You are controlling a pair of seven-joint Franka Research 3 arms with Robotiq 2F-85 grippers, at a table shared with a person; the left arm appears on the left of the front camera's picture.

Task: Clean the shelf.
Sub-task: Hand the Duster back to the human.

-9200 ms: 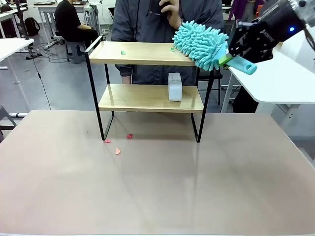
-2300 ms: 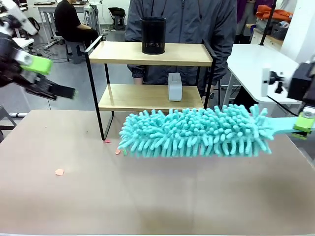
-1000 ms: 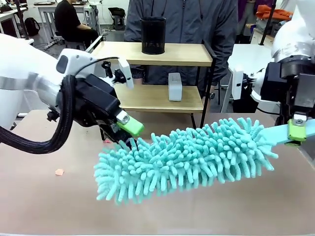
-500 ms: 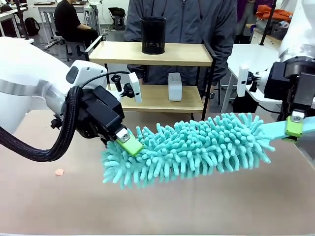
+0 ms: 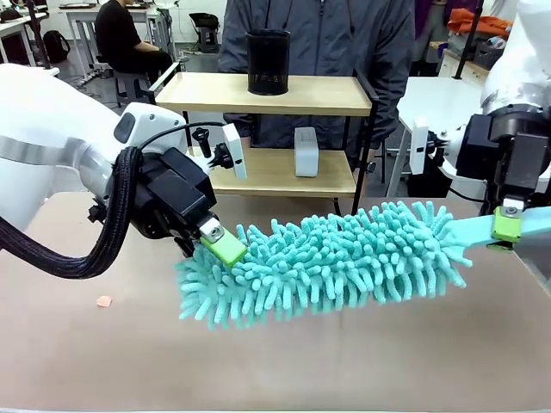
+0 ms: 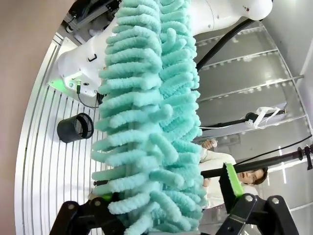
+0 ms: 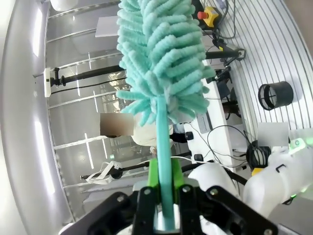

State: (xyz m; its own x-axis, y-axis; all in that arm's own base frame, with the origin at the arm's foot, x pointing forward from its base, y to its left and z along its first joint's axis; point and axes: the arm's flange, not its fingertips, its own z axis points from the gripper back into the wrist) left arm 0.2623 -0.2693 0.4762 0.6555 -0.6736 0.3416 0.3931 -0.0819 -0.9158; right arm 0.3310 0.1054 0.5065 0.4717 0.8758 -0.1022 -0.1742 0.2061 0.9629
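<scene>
Currently the right gripper [image 5: 508,225] is clamped tight on the teal duster's [image 5: 331,258] handle at 3 o'clock, holding the duster level above the counter [image 5: 275,361]. Left gripper [image 5: 211,245], jaws spread wide, straddles the duster's fluffy tip at 9 o'clock, green pad [image 6: 232,178] beside the fibres. Shelf [image 5: 263,95] stands at 12 o'clock at the counter's far edge; black cup [image 5: 268,62] on top board, white box [image 5: 306,151] on lower.
</scene>
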